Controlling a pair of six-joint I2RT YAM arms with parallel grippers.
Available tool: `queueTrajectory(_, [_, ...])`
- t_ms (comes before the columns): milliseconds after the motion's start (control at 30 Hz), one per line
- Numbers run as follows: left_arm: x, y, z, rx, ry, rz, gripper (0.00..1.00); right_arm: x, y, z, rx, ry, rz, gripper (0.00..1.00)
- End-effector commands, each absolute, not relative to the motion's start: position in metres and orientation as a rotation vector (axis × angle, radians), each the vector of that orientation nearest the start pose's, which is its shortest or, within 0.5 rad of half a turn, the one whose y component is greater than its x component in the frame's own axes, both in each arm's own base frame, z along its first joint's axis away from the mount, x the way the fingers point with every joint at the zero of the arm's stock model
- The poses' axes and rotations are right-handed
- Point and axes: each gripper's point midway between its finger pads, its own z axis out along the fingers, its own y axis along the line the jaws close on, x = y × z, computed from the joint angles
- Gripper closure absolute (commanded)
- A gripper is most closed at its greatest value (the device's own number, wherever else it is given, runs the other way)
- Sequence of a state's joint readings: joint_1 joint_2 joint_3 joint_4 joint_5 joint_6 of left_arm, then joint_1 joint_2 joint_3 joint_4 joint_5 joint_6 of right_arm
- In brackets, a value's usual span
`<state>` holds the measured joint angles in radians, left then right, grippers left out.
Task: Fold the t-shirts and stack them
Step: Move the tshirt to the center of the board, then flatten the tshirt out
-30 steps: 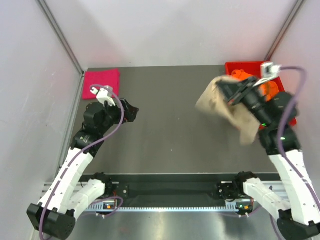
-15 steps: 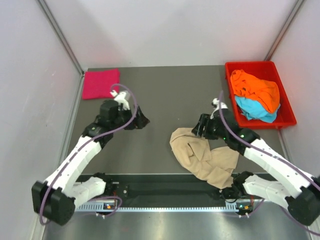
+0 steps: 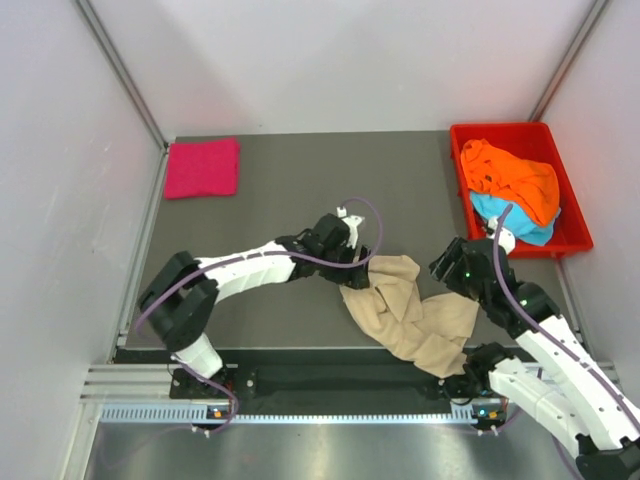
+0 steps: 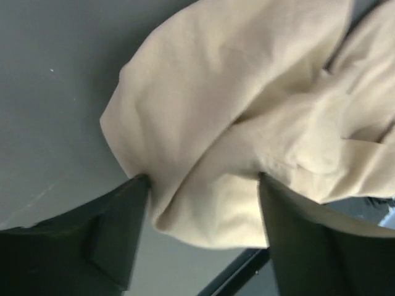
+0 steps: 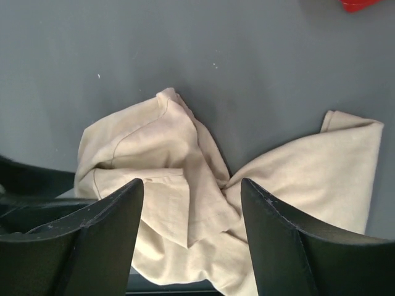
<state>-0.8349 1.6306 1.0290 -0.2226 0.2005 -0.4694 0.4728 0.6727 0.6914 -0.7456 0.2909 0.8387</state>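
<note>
**One shirt folded, three to go**

Folded flat at the far left corner of the dark grey table (image 3: pixel 300 190): magenta-pink cloth t-shirt (image 3: pixel 203 168), probably the base of the stack. Crumpled in a heap near the front edge, between the two arms: beige cloth t-shirt (image 3: pixel 410 315), not yet spread out, let alone folded. Waiting in the red plastic tray (image 3: pixel 457 170) at the far right: orange t-shirt (image 3: pixel 515 180), bunched on top of a light blue t-shirt (image 3: pixel 520 225), neither touched by an arm.

Left gripper (image 4: pixel 202 185): spread wide, straddling a rounded fold at the beige heap's left edge, cloth between the fingers but not pinched. Right gripper (image 5: pixel 191 185): likewise spread, empty, hovering over the heap's right side, apart from the cloth.

Judged roughly a quarter through. Next, probably: pinch that edge, draw the beige shirt out flat, fold it, carry it to the pink one, then do the same with orange and blue. Worth watching: catching several layers at once and dragging the heap instead of opening it.
</note>
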Motion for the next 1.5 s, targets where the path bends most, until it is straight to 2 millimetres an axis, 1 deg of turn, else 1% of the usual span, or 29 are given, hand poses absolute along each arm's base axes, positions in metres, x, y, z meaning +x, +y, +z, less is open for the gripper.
queueTrajectory(0, [0.258, -0.354, 0.086, 0.539, 2.439, -0.768, 0.27, 0.21, 0.074, 0.17, 0.59, 2.156, 0.341, 0.35])
queueTrajectory(33, [0.261, -0.355, 0.088, 0.532, 2.441, -0.759, 0.37, 0.21, 0.073, 0.171, 0.59, 2.15, 0.339, 0.35])
queueTrajectory(67, [0.269, -0.351, 0.089, 0.491, 2.441, -0.724, 0.67, 0.211, 0.072, 0.173, 0.583, 2.143, 0.34, 0.35])
queueTrajectory(100, [0.277, -0.346, 0.093, 0.45, 2.437, -0.698, 0.78, 0.211, 0.072, 0.174, 0.58, 2.14, 0.339, 0.35])
queueTrajectory(133, [0.285, -0.34, 0.107, 0.406, 2.417, -0.694, 0.84, 0.212, 0.072, 0.176, 0.576, 2.138, 0.339, 0.35])
queueTrajectory(167, [0.302, -0.321, 0.114, 0.307, 2.421, -0.68, 0.97, 0.213, 0.072, 0.177, 0.563, 2.14, 0.331, 0.34])
queueTrajectory(200, [0.309, -0.309, 0.135, 0.245, 2.391, -0.725, 1.0, 0.213, 0.072, 0.177, 0.557, 2.144, 0.325, 0.34])
queueTrajectory(233, [0.316, -0.292, 0.139, 0.175, 2.395, -0.735, 1.0, 0.214, 0.073, 0.178, 0.553, 2.145, 0.323, 0.34])
queueTrajectory(267, [0.335, -0.255, 0.144, 0.032, 2.393, -0.714, 1.0, 0.215, 0.073, 0.175, 0.548, 2.161, 0.314, 0.34])
queueTrajectory(300, [0.339, -0.231, 0.155, -0.026, 2.365, -0.678, 1.0, 0.216, 0.074, 0.173, 0.549, 2.171, 0.311, 0.34])
queueTrajectory(333, [0.348, -0.199, 0.156, -0.094, 2.355, -0.594, 1.0, 0.216, 0.077, 0.166, 0.542, 2.206, 0.305, 0.34])
queueTrajectory(400, [0.328, -0.167, 0.145, -0.151, 2.41, -0.499, 1.0, 0.216, 0.083, 0.157, 0.518, 2.251, 0.312, 0.35])
queueTrajectory(467, [0.308, -0.167, 0.135, -0.158, 2.453, -0.573, 0.96, 0.216, 0.095, 0.14, 0.48, 2.312, 0.341, 0.37])
queueTrajectory(500, [0.287, -0.171, 0.121, -0.147, 2.495, -0.637, 0.74, 0.216, 0.098, 0.134, 0.476, 2.326, 0.351, 0.38])
queueTrajectory(533, [0.274, -0.179, 0.117, -0.162, 2.522, -0.725, 0.6, 0.216, 0.104, 0.124, 0.47, 2.353, 0.377, 0.39])
queueTrajectory(600, [0.255, -0.174, 0.105, -0.194, 2.539, -0.733, 0.46, 0.217, 0.111, 0.114, 0.476, 2.377, 0.405, 0.41])
queueTrajectory(633, [0.256, -0.166, 0.103, -0.209, 2.521, -0.688, 0.42, 0.221, 0.115, 0.108, 0.49, 2.378, 0.418, 0.41])
queueTrajectory(733, [0.26, -0.149, 0.117, -0.185, 2.445, -0.578, 0.33, 0.228, 0.128, 0.095, 0.511, 2.395, 0.476, 0.43])
queueTrajectory(767, [0.266, -0.141, 0.125, -0.19, 2.417, -0.521, 0.32, 0.231, 0.133, 0.093, 0.517, 2.401, 0.497, 0.44])
queueTrajectory(800, [0.275, -0.14, 0.142, -0.18, 2.38, -0.504, 0.31, 0.23, 0.141, 0.091, 0.517, 2.417, 0.532, 0.45])
queueTrajectory(833, [0.277, -0.138, 0.147, -0.157, 2.373, -0.48, 0.28, 0.234, 0.148, 0.085, 0.546, 2.428, 0.552, 0.47])
queueTrajectory(900, [0.289, -0.138, 0.162, -0.146, 2.34, -0.461, 0.27, 0.23, 0.16, 0.078, 0.553, 2.462, 0.562, 0.47])
queueTrajectory(1033, [0.297, -0.14, 0.16, -0.13, 2.364, -0.439, 0.26, 0.219, 0.176, 0.059, 0.7, 2.482, 0.581, 0.5])
queueTrajectory(1067, [0.301, -0.136, 0.156, -0.144, 2.364, -0.4, 0.26, 0.211, 0.183, 0.056, 0.694, 2.493, 0.59, 0.5])
queueTrajectory(1133, [0.3, -0.137, 0.143, -0.137, 2.383, -0.401, 0.26, 0.206, 0.184, 0.05, 0.772, 2.475, 0.582, 0.5])
queueTrajectory(1167, [0.3, -0.139, 0.131, -0.135, 2.403, -0.404, 0.26, 0.199, 0.189, 0.047, 0.768, 2.485, 0.584, 0.5])
queueTrajectory(1300, [0.293, -0.147, 0.098, -0.146, 2.502, -0.442, 0.29, 0.187, 0.183, 0.026, 0.869, 2.509, 0.493, 0.5])
queueTrajectory(1367, [0.291, -0.152, 0.087, -0.149, 2.53, -0.467, 0.32, 0.185, 0.18, 0.019, 0.885, 2.518, 0.459, 0.5])
queueTrajectory(1467, [0.287, -0.155, 0.076, -0.171, 2.547, -0.497, 0.49, 0.186, 0.178, 0.013, 0.895, 2.52, 0.43, 0.51])
